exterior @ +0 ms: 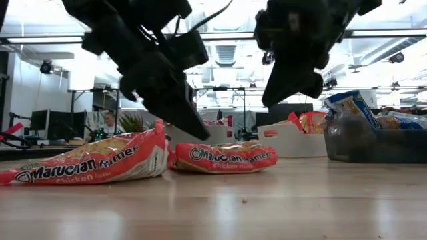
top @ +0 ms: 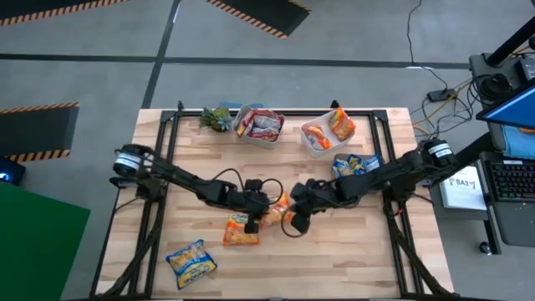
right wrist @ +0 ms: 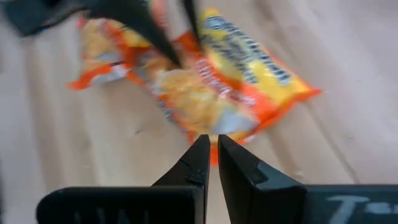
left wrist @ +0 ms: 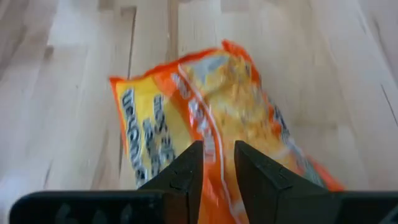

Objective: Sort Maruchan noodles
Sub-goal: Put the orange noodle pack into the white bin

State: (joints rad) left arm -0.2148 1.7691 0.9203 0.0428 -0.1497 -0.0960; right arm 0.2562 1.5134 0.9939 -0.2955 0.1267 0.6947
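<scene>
Two orange Maruchan packets lie flat mid-table: one between my grippers, another nearer the front edge. A blue-yellow packet lies at the near left. My left gripper slants down onto the middle packet, its fingers narrowly apart on it. My right gripper hangs shut above that packet's right end, clear of it, raised well off the table in the low view. My left gripper holds its two fingers slightly apart over the middle orange packet at the end toward the table's left. The fingers come slanting down from the left, along the packet. The packet lies on the table, stretching away past the fingertips.
Three tubs stand along the far side: one with pink-red packets, one with orange packets, one with blue-yellow packets. A small green plant stands beside them. Bare wood shows at the near right.
</scene>
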